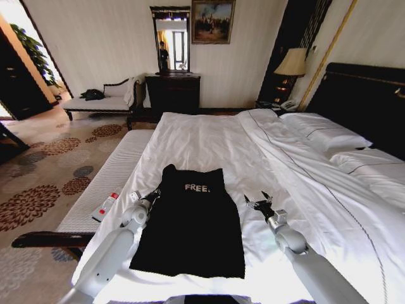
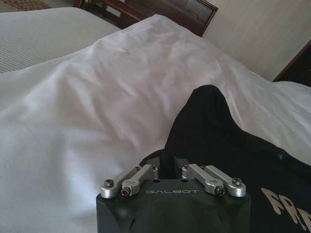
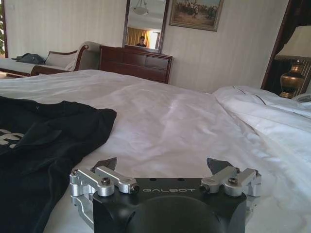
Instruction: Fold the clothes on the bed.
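Observation:
The clothes are one black T-shirt (image 1: 190, 228) with white "FREE" lettering. It lies flat as a narrow rectangle on the white bed (image 1: 209, 139), near the front edge. My left gripper (image 1: 152, 195) sits at the shirt's left edge, level with the lettering. In the left wrist view this gripper (image 2: 168, 167) has its linkages drawn inward, and its tips are buried in the black fabric (image 2: 233, 145). My right gripper (image 1: 256, 200) rests open on bare sheet, a short gap right of the shirt. In the right wrist view that gripper (image 3: 163, 163) is spread wide and the shirt (image 3: 43, 131) lies off to one side.
A pale-cushioned bench (image 1: 107, 171) runs along the bed's left side with a red-and-white remote (image 1: 106, 206) on it. Pillows (image 1: 323, 130) and a dark headboard (image 1: 367, 95) are at the right. A folded duvet ridge (image 1: 285, 152) crosses right of centre. Bare sheet stretches beyond the shirt.

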### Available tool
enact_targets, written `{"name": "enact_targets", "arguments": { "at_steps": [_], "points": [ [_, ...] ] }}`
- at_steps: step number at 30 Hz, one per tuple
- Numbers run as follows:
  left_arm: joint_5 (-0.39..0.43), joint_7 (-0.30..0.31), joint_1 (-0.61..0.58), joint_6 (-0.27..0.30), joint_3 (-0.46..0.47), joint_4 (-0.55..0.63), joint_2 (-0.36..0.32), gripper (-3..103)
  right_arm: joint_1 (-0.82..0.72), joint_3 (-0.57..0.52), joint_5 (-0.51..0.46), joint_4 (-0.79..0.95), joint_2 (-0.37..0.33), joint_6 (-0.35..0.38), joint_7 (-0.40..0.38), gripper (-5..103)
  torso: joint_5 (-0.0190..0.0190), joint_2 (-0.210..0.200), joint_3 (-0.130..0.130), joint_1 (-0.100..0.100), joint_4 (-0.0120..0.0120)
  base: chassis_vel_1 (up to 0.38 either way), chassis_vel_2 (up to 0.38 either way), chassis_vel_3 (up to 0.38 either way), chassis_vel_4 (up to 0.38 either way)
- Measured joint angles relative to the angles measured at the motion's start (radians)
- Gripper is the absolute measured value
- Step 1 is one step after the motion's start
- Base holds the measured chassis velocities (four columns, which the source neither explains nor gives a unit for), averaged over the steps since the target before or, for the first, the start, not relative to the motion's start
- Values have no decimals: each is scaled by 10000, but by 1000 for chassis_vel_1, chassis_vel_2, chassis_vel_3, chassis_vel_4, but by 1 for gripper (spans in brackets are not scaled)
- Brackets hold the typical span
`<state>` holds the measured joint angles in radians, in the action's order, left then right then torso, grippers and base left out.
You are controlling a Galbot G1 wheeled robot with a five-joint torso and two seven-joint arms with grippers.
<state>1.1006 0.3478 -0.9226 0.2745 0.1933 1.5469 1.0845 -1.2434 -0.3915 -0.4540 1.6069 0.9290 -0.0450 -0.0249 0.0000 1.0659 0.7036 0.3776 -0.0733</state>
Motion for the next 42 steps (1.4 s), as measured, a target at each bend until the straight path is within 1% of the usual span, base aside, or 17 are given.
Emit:
{"name": "enact_targets", "arguments": {
  "at_steps": [1, 5, 15, 28, 31, 34, 36, 39, 40, 42],
  "points": [
    [0, 0, 0, 0, 0, 0, 0, 19, 0, 0, 0, 0, 0, 0, 0, 100, 0, 0, 0, 0, 0, 0, 0, 0, 0],
    [8, 0, 22, 7, 8, -33, 6, 9, -42, -52, -59, 72, -41, 1, -12, 100, 0, 1, 0, 0, 0, 0, 0, 0, 0],
    [17, 7, 112, 18, 2, -39, -32, 0, -37, -55, -110, 114, -45, 30, -99, 100, 0, 0, 0, 0, 0, 0, 0, 0, 0],
    [71, 52, 387, 19, 79, -27, -153, 0, -60, -86, -131, 153, -32, 30, -136, 100, -1, 0, 0, 0, 0, 0, 0, 0, 0],
    [402, 184, 616, 29, 232, 235, -320, 0, -90, -111, -133, 154, -14, 28, -138, 100, 0, 1, 0, -1, 1, 0, 0, 0, 0],
    [555, 241, 752, 53, 229, 378, -418, 0, -94, -111, -132, 153, 6, 25, -138, 100, -1, 0, 0, 0, 0, 0, 0, 0, 0],
    [752, 281, 1015, 108, 179, 624, -583, 0, -94, -104, -131, 153, 37, 22, -137, 100, 0, 0, 0, 0, 0, 0, 0, 0, 0],
    [887, 319, 1146, 146, 125, 745, -654, 0, -90, -96, -131, 153, 41, 22, -138, 100, 1, 0, 0, 0, 0, 0, 0, 0, 0],
    [1028, 389, 1303, 189, -35, 885, -737, 0, -55, -81, -130, 153, 41, 20, -137, 100, 0, 0, 0, -1, -1, 0, 0, 0, 0],
    [1046, 407, 1362, 202, -119, 924, -756, 0, -24, -66, -130, 145, 38, 19, -136, 100, 0, 0, 0, -1, 0, 0, 0, 0, 0]
  ]
}}
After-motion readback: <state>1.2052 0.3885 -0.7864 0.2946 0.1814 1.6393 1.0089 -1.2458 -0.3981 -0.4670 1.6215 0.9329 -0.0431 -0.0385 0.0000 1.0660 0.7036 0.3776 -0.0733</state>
